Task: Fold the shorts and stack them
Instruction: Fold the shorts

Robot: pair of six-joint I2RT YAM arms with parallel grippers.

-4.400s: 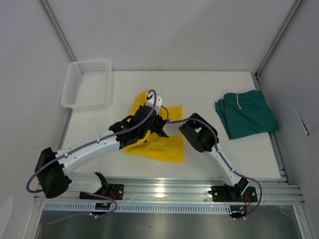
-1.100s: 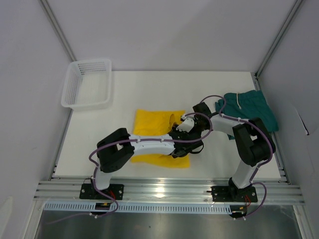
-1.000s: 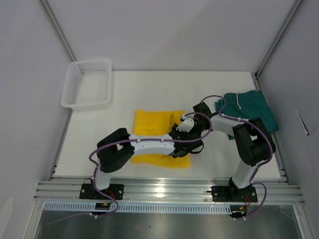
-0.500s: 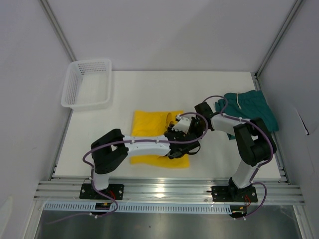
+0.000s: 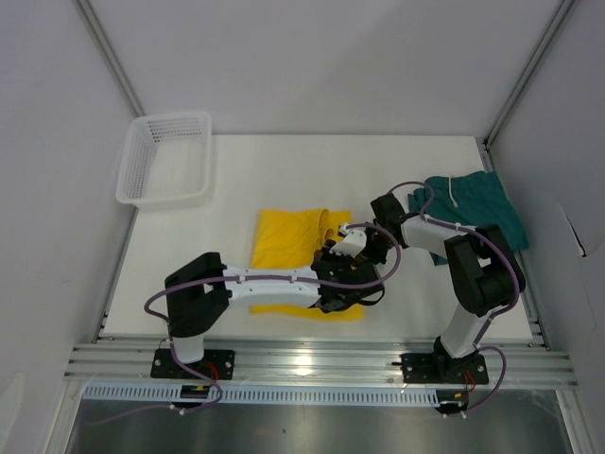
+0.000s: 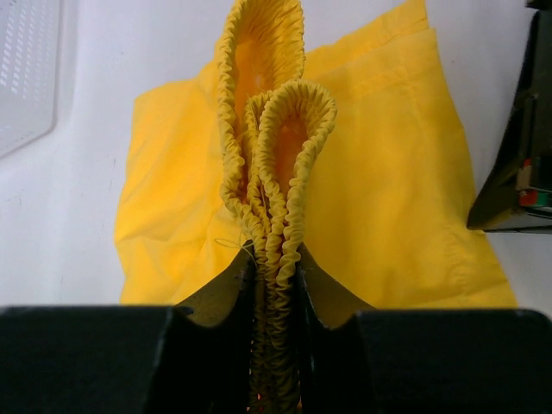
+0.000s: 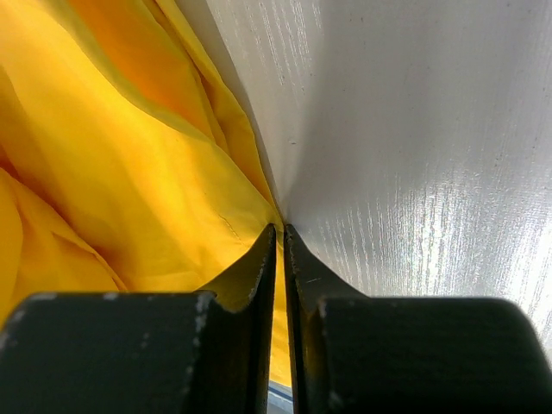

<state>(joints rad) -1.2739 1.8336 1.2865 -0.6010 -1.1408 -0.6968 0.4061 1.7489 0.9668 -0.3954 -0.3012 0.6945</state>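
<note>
The yellow shorts (image 5: 288,238) lie mid-table, partly under both arms. In the left wrist view my left gripper (image 6: 274,254) is shut on their bunched elastic waistband (image 6: 272,147), which loops up away from the jaws, with the rest of the yellow shorts (image 6: 388,190) spread flat beyond. My right gripper (image 7: 280,229) is shut on a thin folded edge of the same yellow shorts (image 7: 129,164), low over the white table (image 7: 414,129). From above, the left gripper (image 5: 333,271) and right gripper (image 5: 352,248) sit close together at the shorts' right side. The teal-green shorts (image 5: 468,216) lie folded at the right.
A white mesh basket (image 5: 168,156) stands at the table's far left corner and shows in the left wrist view as the basket (image 6: 26,69). The right arm's dark link (image 6: 517,155) is close on the right of the left gripper. An aluminium rail (image 5: 312,364) runs along the near edge.
Both grippers and the yellow cloth are in about the same place as before. The left arm's elbow has swung left. Both grips are unchanged.
</note>
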